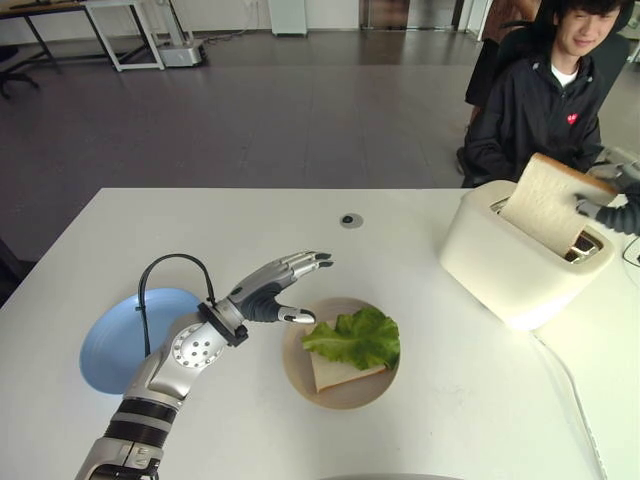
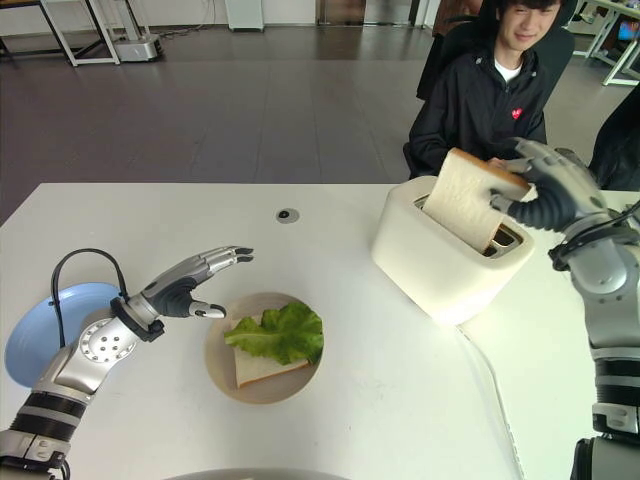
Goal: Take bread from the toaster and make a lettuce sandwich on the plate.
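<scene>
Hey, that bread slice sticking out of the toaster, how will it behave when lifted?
The bread slice is probably stiff: it stands tilted without sagging. Likely light, since the right robot hand pinches just one edge. Hard squeezing may dent it.

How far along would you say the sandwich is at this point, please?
Done: one bread slice lies on the plate with lettuce on top. In hand: the right hand grips a second slice, tilted and partly out of the toaster. To do: carrying that slice over and laying it on the lettuce. The left hand is open beside the plate.
</scene>
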